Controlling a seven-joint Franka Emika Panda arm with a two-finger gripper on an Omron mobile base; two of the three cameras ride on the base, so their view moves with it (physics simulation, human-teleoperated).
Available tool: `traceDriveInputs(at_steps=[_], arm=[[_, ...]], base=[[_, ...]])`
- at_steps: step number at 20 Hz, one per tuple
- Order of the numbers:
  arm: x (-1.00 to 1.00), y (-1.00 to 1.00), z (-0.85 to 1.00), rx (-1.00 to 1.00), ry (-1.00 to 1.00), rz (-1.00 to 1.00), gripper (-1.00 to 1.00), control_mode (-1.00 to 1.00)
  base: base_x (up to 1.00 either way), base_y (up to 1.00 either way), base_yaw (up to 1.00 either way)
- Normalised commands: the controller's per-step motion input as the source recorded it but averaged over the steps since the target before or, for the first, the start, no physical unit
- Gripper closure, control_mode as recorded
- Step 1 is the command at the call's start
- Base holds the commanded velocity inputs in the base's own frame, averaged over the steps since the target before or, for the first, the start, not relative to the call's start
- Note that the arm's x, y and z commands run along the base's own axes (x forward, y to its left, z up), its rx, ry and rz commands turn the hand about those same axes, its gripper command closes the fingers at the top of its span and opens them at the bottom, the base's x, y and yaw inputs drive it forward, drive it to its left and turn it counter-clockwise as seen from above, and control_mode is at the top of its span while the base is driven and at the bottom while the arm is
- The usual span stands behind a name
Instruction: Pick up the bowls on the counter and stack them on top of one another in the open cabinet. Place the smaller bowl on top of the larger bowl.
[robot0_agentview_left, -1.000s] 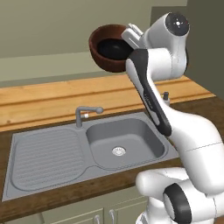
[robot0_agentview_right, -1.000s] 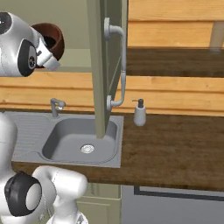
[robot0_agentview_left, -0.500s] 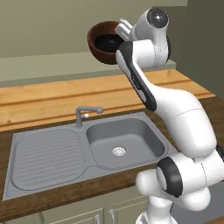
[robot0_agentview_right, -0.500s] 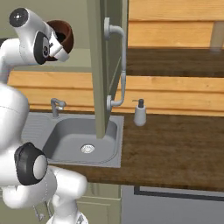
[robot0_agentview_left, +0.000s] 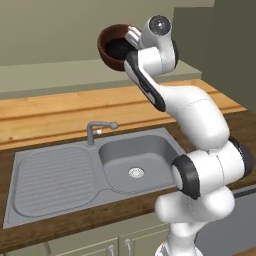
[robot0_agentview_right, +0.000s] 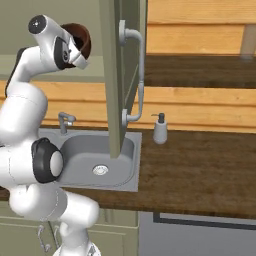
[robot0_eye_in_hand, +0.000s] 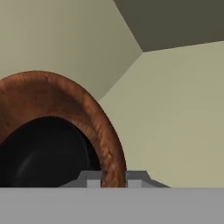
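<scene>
Left base view: larger bowl (robot0_agentview_left: 114, 47) raised high above the desk (robot0_agentview_left: 60, 112), tipped on its side, dark inside facing the camera, held up at the level of the pale olive shelf (robot0_agentview_left: 55, 82) of the open cabinet. Smaller bowl (robot0_agentview_left: 119, 49) nested inside it, black against the reddish-brown wall. Tool (robot0_agentview_left: 132, 37) pinching the right rim of the larger bowl, fingers pressed nearly together on the thin wooden wall. Below, grey sink (robot0_agentview_left: 97, 170) set into the desk, tap (robot0_agentview_left: 98, 131) at its back edge. Right base view: larger bowl (robot0_agentview_right: 80, 40) seen from its open side, just left of the flat cabinet door (robot0_agentview_right: 117, 75) with its curved metal handle (robot0_agentview_right: 135, 75); soap dispenser (robot0_agentview_right: 160, 129) upright on the desk (robot0_agentview_right: 200, 160) to the right of the sink (robot0_agentview_right: 97, 160). Hand view: rim of the larger bowl (robot0_eye_in_hand: 94, 118) gripped edge-on between the two finger tips, smaller bowl (robot0_eye_in_hand: 43, 155) lying inside to the left, pale cabinet walls behind.
</scene>
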Motion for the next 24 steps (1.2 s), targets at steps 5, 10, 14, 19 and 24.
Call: traceDriveInputs(at_steps=[5,10,14,19,24], arm=[[0.52,0.00,-0.24,-0.01,-0.02,-0.01,-1.00,-1.00],[-0.39,0.00,0.39,0.00,-0.26,0.00,-1.00,-1.00],[-1.00,-0.04,-0.01,0.00,-0.44,0.00,-1.00,-1.00],[-1.00,-0.29,-0.98,0.00,-0.25,0.00,-1.00,-1.00],[-1.00,-0.45,-1.00,-0.04,-0.05,0.00,-1.00,-1.00]], base=[[0.00,0.00,0.00],[0.00,0.00,0.00],[0.00,0.00,0.00],[0.00,0.00,0.00],[0.00,0.00,0.00]])
